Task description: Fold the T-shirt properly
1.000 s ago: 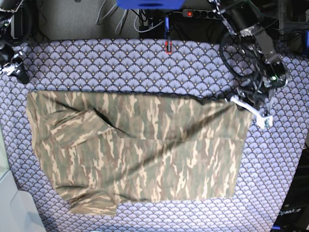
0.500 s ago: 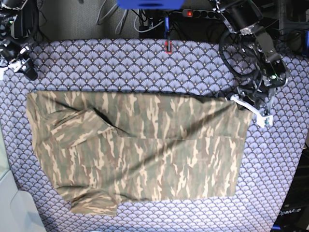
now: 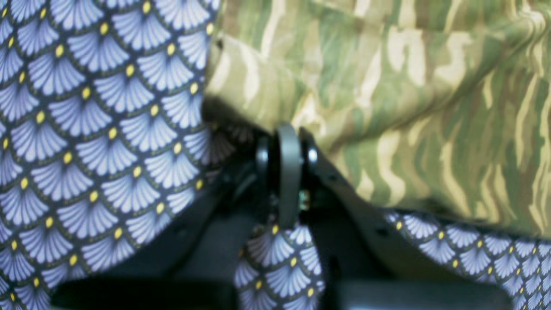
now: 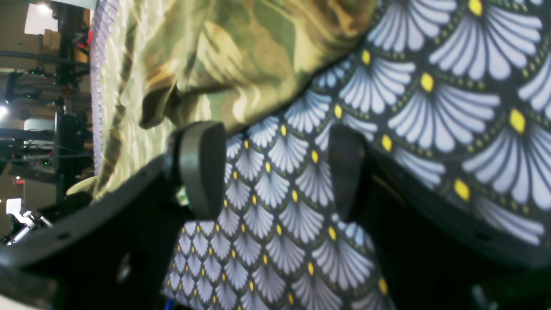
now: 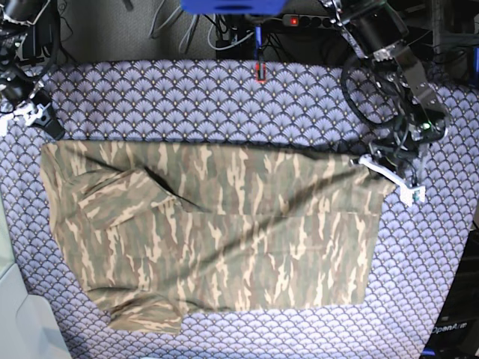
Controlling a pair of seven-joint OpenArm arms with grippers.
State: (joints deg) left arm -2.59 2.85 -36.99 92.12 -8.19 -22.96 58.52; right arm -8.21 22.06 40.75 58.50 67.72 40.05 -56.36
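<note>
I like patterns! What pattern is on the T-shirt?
The T-shirt is camouflage: olive green, brown and tan streaks. Base view shows it best.

Only readable text: "OpenArm" in small white letters on the dark robot base (image 5: 451, 329) at the bottom right corner of the base view. Nothing else legible.

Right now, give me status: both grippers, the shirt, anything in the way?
Left gripper shut on the T-shirt corner. Right gripper open, empty, over the purple cloth beside the shirt's edge. Shirt lies partly folded. Nothing in the way.
</note>
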